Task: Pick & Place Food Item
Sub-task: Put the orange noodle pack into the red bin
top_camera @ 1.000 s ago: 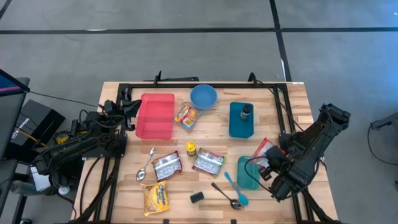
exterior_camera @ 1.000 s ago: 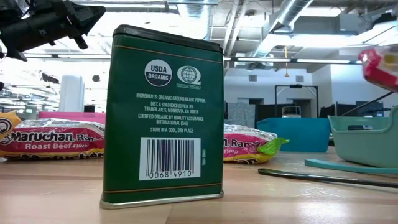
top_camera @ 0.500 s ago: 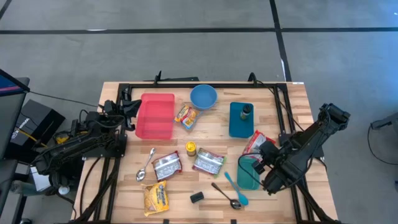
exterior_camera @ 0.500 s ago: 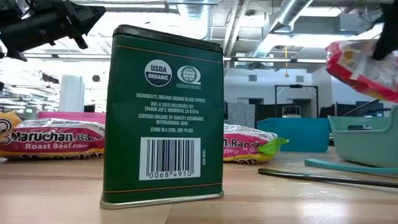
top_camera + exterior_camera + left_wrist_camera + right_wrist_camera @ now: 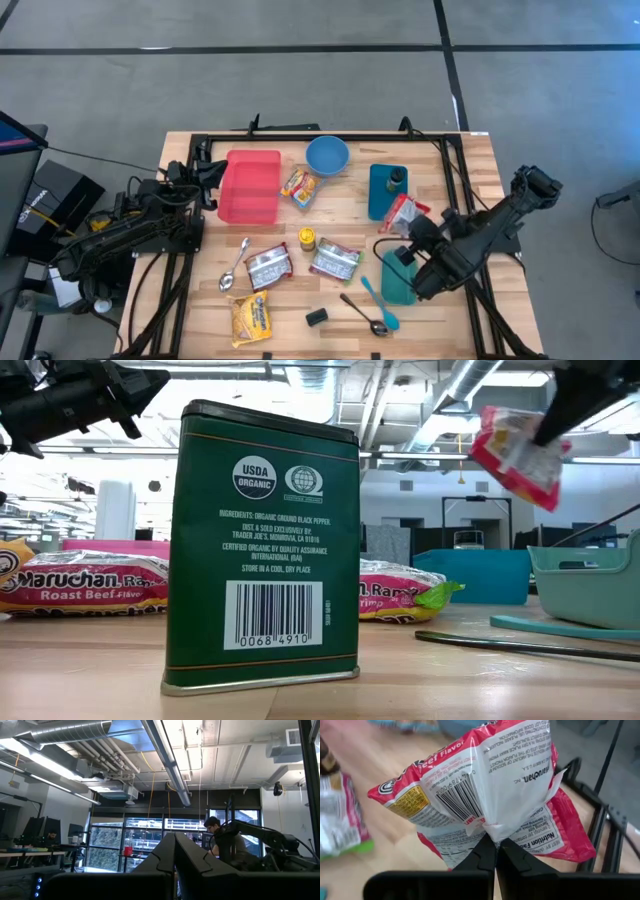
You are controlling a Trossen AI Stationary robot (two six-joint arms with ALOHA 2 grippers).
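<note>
Three ramen packets (image 5: 333,260); perhaps more.

Even, soft overhead light fills the high view, with faint shadows on the wooden table (image 5: 200,300). In the low view the green tin (image 5: 262,550) at centre is sharp, while bright ceiling strips glare along the top. The right wrist view's upper left is blurred; the left wrist view is bright above and dark below, with bright windows at centre.
</note>
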